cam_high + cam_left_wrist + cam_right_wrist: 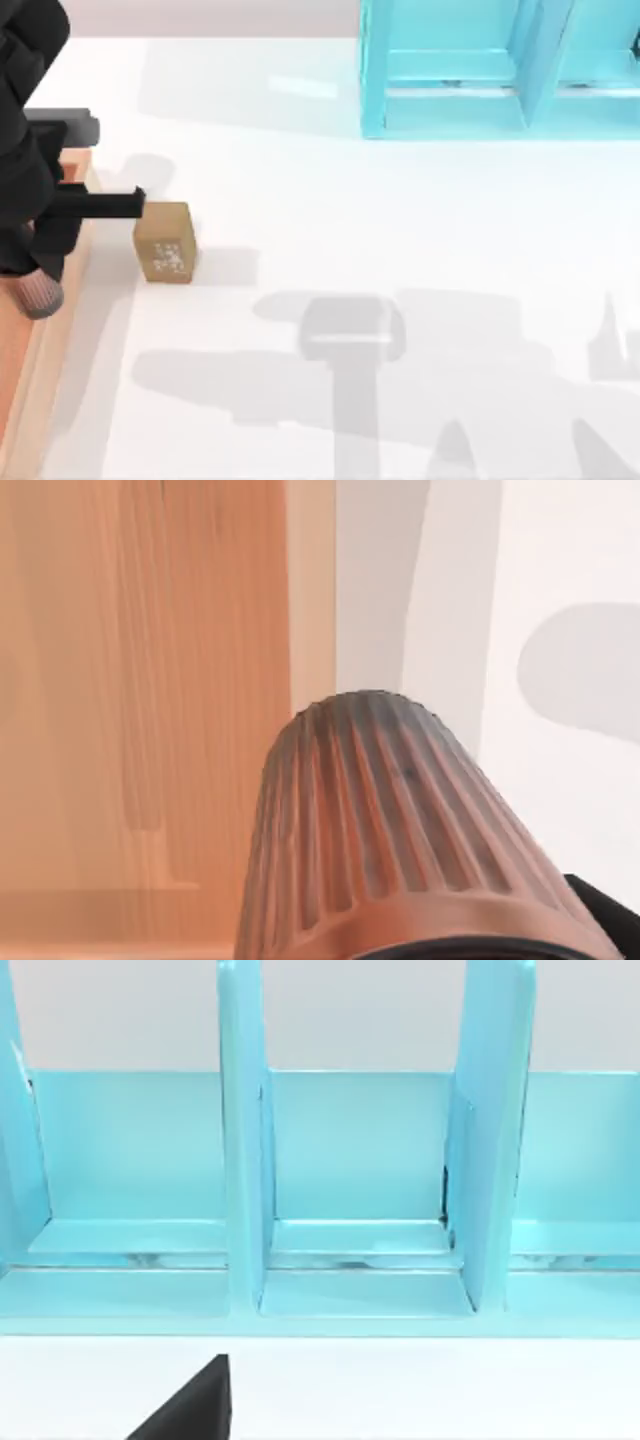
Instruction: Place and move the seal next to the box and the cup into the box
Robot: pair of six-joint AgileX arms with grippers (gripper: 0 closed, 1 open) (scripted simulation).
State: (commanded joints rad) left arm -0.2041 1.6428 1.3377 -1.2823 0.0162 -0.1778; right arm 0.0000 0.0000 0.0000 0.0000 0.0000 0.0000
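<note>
Cup (400, 830): reddish ribbed tumbler, carried by the left gripper (40, 290) with fingers closed on it, hanging over the box (20, 400) at the table's nine o'clock edge, presumably for lowering inside.

Seal (165, 242): tan block upright on the table, just beside the box wall, at three o'clock from it.

Right arm: parked facing the turquoise shelf (350, 1160); finger state cannot be told.

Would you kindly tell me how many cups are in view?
1. The cup hangs in the left pincer above the box, at the table's left edge; more could be hidden under the arm.
</note>
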